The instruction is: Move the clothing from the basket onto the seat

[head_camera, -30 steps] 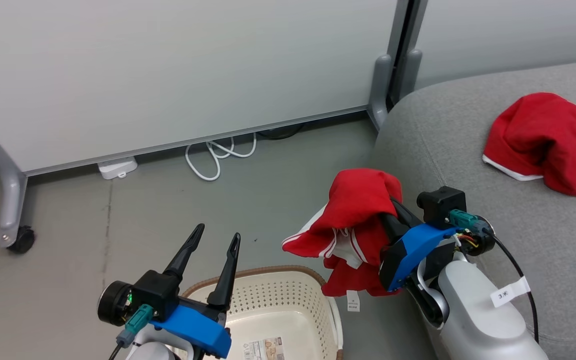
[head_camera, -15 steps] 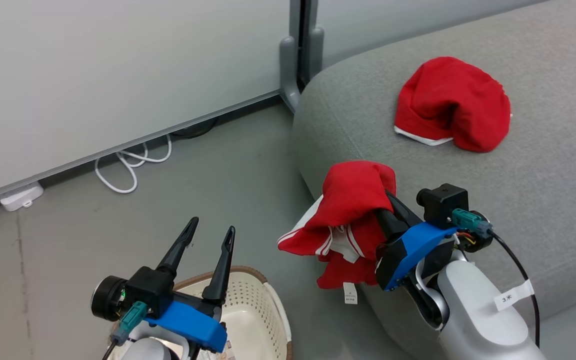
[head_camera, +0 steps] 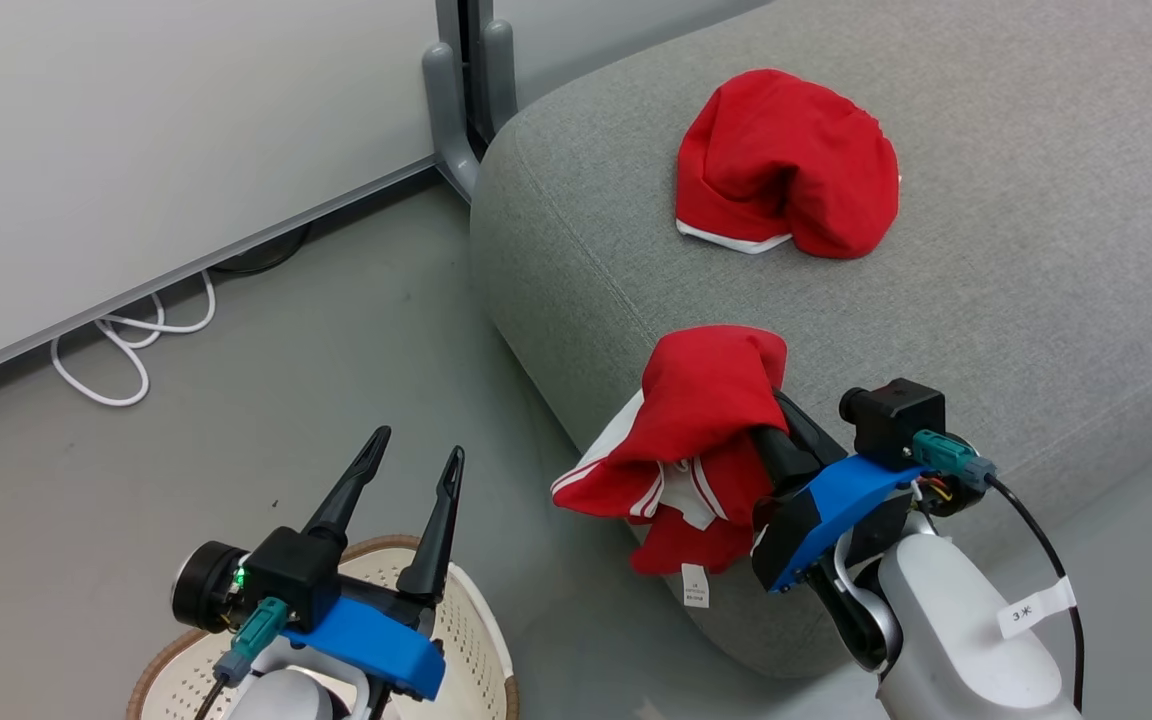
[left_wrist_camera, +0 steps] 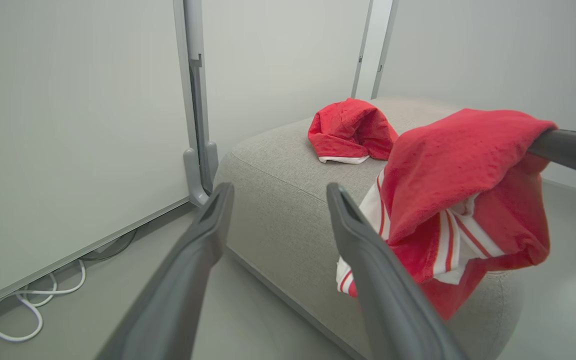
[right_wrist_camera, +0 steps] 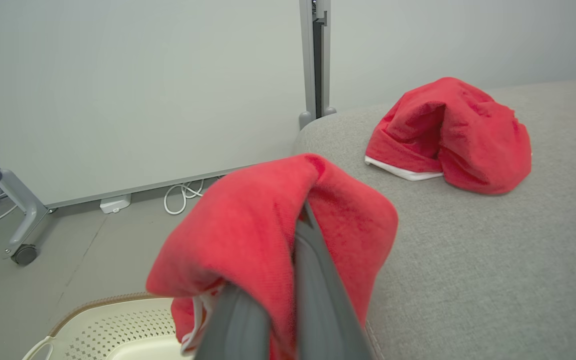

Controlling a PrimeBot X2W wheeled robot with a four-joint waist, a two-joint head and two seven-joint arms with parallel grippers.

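My right gripper (head_camera: 779, 408) is shut on a red garment (head_camera: 706, 420) with white stripes, which drapes over its fingers and hides their tips. A small white tag (head_camera: 694, 585) dangles below it. The garment hangs at the rounded near corner of the grey seat (head_camera: 1016, 300). A second red garment (head_camera: 786, 165) with white trim lies bunched on the seat farther back. My left gripper (head_camera: 418, 442) is open and holds nothing, above the cream basket (head_camera: 481, 630) at the lower left. In the right wrist view the held garment (right_wrist_camera: 248, 235) covers my fingers (right_wrist_camera: 313, 280).
A pale partition wall stands behind, its grey foot (head_camera: 446, 110) close to the seat's far corner. A white cable (head_camera: 126, 340) loops on the grey floor by the wall. The right wrist view shows a caster wheel (right_wrist_camera: 23, 254) and a white plug block (right_wrist_camera: 113, 204).
The head camera has swung, so the seat has come further into the picture and the basket slid to the lower left. The garment stays in my right gripper, now beside the seat's corner.
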